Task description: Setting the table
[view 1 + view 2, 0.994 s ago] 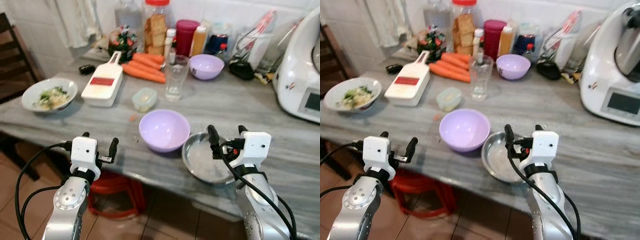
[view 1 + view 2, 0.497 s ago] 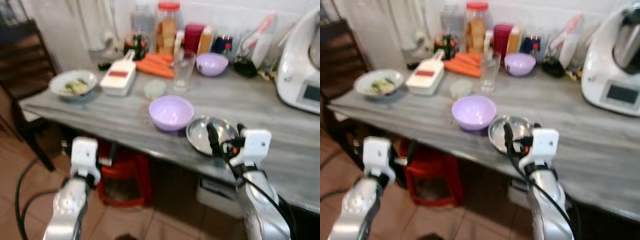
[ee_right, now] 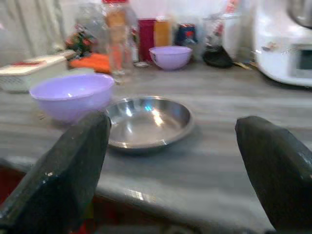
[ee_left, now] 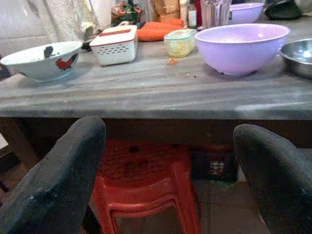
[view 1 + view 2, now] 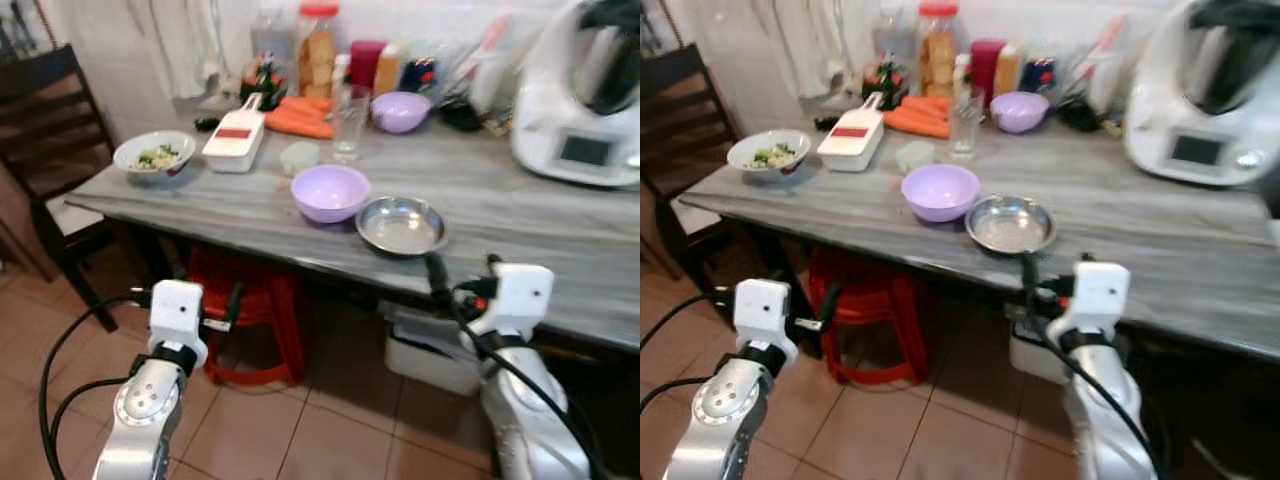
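Observation:
A large purple bowl and a shallow steel dish stand side by side near the grey table's front edge. Behind them are a clear glass and a smaller purple bowl. A white bowl of food sits at the table's left end. My left gripper is open and empty, held low in front of the table. My right gripper is also open and empty, just short of the edge below the steel dish. The left wrist view looks across the table at the large purple bowl.
A white slicer, carrots, a small lidded tub, jars and a white kitchen machine crowd the table's back. A dark chair stands at the left. A red stool is under the table. Tiled floor lies below me.
The whole view has pulled back from the table, which now looks farther and smaller. Both grippers have gone from over the table's edge to short of it. The tabletop things kept their places.

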